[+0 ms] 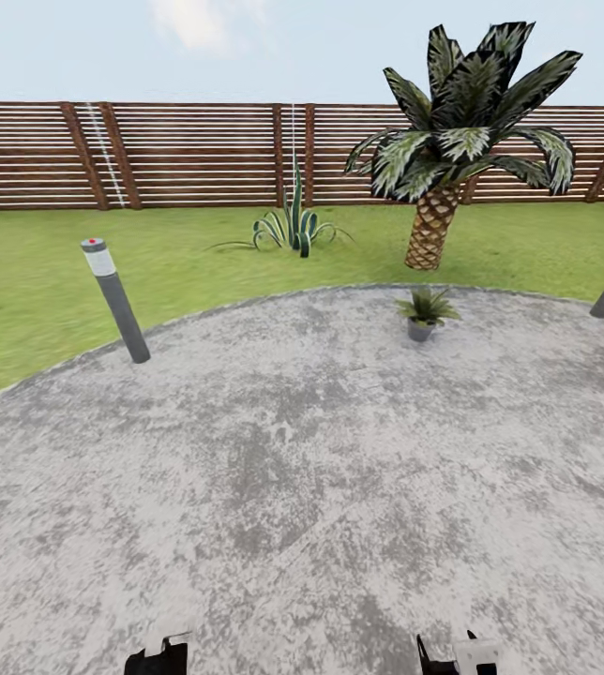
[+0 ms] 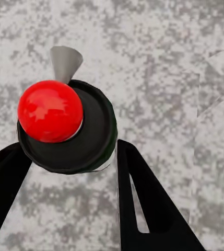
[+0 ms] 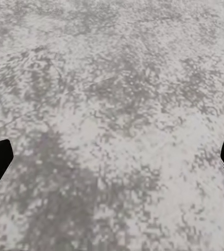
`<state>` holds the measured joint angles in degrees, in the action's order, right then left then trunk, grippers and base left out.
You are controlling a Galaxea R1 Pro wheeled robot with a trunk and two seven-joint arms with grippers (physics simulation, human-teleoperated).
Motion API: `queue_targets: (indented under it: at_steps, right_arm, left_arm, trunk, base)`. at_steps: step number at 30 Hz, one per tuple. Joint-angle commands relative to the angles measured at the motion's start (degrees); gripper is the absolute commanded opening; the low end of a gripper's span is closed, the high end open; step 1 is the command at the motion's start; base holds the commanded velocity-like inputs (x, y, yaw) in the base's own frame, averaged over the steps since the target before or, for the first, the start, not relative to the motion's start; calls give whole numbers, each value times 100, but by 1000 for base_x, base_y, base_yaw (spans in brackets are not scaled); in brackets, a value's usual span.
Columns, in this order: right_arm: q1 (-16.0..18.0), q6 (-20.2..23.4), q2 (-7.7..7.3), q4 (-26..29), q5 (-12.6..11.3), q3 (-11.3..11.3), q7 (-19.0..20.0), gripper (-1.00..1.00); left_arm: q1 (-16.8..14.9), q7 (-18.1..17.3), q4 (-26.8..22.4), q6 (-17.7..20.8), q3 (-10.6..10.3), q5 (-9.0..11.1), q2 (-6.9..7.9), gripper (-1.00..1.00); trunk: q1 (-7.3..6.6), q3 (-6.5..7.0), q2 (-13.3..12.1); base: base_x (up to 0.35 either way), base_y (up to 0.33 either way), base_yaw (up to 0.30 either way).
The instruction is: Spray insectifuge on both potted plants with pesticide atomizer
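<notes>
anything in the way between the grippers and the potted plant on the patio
Nothing visible. Bare patio runs from the left gripper and right gripper to the potted plant. The lamp post stands off to the left, the palm behind the plant.

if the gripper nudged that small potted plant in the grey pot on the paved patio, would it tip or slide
The small potted plant in the grey pot would probably slide rather than tip: it looks low, its spiky green leaves spreading wider than tall. The mottled grey paved patio looks rough, so a push high on the leaves might rock it. The leaves would likely bend.
</notes>
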<state>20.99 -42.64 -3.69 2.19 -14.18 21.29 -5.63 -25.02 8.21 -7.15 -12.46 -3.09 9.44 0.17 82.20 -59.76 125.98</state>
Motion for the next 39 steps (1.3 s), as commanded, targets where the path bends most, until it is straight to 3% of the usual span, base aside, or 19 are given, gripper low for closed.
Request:
queue_targets:
  at_steps: [1, 26, 39]
  right_arm:
    - [2, -8, 0, 1, -23, 51, -35, 100]
    - [2, -8, 8, 1, -23, 51, -35, 100]
    - [2, -8, 9, 1, -23, 51, -35, 100]
  left_arm:
    - [-3, 14, 3, -19, -37, 49, 1, -100]
    - [-3, 7, 3, -19, -39, 49, 1, -100]
    - [-3, 13, 3, -27, -41, 49, 1, -100]
  trunk:
    - [3, -4, 1]
    - [3, -4, 1]
    - [3, -4, 1]
  base:
    - [337, 0, 0]
    - [337, 0, -4]
    - [337, 0, -221]
